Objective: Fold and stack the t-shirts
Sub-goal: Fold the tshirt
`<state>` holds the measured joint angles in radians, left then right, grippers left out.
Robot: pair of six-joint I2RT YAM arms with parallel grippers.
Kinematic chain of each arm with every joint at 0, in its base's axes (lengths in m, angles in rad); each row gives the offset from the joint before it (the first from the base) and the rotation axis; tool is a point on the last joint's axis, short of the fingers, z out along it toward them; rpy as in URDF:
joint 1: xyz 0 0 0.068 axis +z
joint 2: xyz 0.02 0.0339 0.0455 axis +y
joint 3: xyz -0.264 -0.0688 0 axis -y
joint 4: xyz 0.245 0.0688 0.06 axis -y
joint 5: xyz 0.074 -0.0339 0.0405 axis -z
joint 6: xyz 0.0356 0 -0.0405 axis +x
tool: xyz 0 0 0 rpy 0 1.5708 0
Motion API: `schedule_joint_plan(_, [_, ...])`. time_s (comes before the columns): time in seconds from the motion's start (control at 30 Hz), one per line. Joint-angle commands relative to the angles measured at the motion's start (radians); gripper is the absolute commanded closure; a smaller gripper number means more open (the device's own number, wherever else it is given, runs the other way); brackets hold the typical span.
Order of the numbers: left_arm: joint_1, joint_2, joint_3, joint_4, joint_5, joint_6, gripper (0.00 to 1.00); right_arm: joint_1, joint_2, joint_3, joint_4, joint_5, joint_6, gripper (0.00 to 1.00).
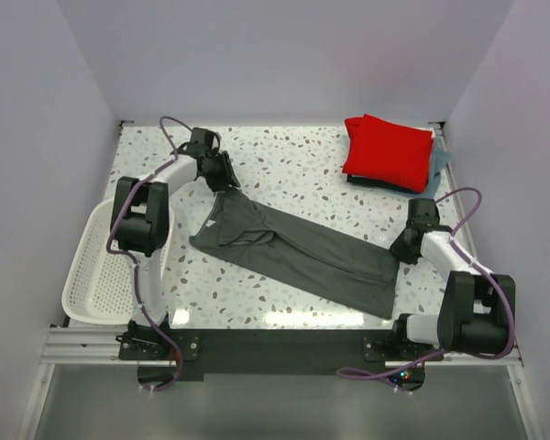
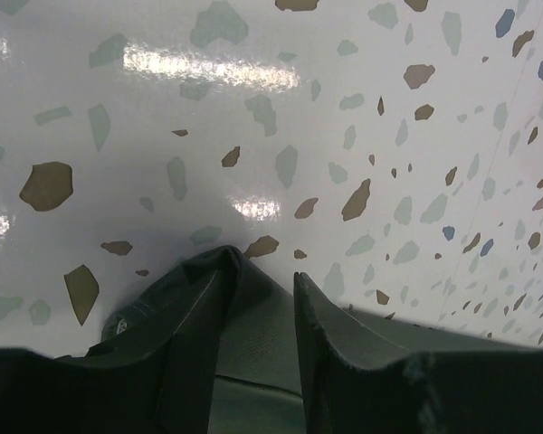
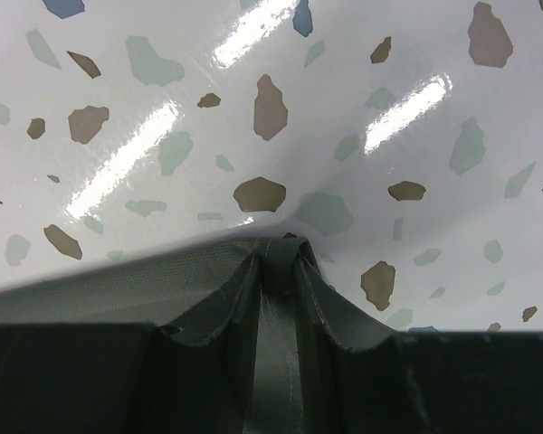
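While the dark grey t-shirt (image 1: 302, 252) lies folded into a long strip slanting across the middle of the table (image 1: 293, 156), I can see both arms reaching down to its opposite ends. My right gripper (image 1: 405, 246) sits at the near-right end of the strip, and from its wrist camera the fingers (image 3: 219, 303) stand close together with a seamed edge of the grey cloth (image 3: 109, 285) pinched up between them - that claw is grasping the shirt. My left gripper (image 1: 225, 179) is at the far-left end; in its wrist view the grey cloth (image 2: 253, 371) runs through the gap between the fingers (image 2: 330, 339) and bunches up at the tips, but the gap is wide enough that I cannot tell whether the fabric is truly clamped. The shirt rests flat on the speckled surface between the two ends, with a fold of sleeve showing near the left. At the far-right corner the red t-shirt (image 1: 390, 151) sits folded on top of a small stack, the light blue-grey t-shirt (image 1: 438, 163) peeking out beneath it - well apart from the grey one. A white basket (image 1: 73, 275) hangs at the table's left edge beside the left arm.
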<state>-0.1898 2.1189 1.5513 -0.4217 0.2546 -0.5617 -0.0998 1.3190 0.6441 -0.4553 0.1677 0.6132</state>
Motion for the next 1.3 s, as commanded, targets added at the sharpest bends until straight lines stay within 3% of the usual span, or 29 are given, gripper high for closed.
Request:
schedule_joint_plan(0.0, [-0.005,0.007,0.004,0.038,0.012,-0.009,0.6,-0.006,-0.032,-0.009,-0.003,0.018,0.002,0.75])
schedule_joint_plan(0.37, [-0.002,0.003,-0.013,0.052,-0.012,-0.006,0.99,-0.006,-0.024,-0.008,-0.011,0.024,0.003,0.83])
schedule_joint_plan(0.57, [0.015,-0.046,-0.036,0.058,-0.04,-0.003,1.0,-0.006,-0.007,0.014,-0.016,0.041,0.002,1.0])
schedule_joint_plan(0.93, [0.041,-0.207,-0.226,0.153,-0.141,-0.04,1.0,-0.006,0.046,0.061,-0.026,0.056,-0.001,1.0])
schedule_joint_plan(1.27, [0.064,-0.18,-0.194,0.135,-0.163,-0.041,1.0,-0.006,0.065,0.066,-0.026,0.062,0.002,1.0])
